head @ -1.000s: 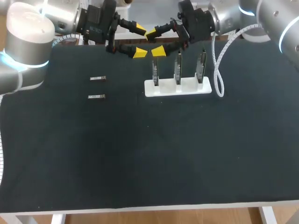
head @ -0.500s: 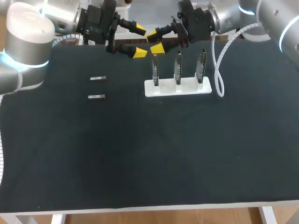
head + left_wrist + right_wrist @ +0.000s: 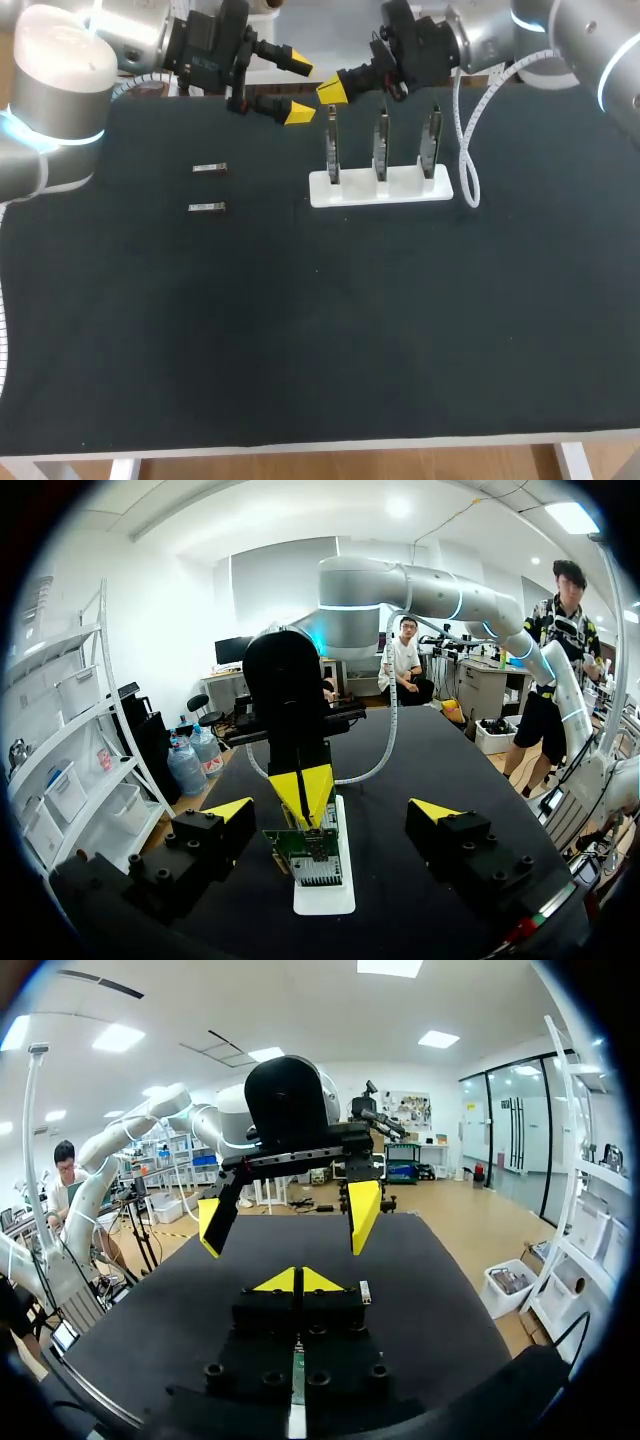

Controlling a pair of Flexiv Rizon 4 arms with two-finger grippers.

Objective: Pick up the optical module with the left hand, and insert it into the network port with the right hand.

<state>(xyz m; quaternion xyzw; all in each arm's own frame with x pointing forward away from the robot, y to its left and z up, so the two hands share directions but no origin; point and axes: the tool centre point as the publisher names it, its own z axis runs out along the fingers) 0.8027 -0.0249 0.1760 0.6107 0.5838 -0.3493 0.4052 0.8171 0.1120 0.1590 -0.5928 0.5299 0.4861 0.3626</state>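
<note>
Barely a sliver of port stand under closed right pincer

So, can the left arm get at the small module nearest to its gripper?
Probably yes. The left gripper is open and empty, and the module lies flat on open table; only a second module is near, apart from it.

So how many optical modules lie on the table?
2. The far optical module lies left of the white holder; the near optical module just in front of that module. None is between the shut right fingers.
</note>
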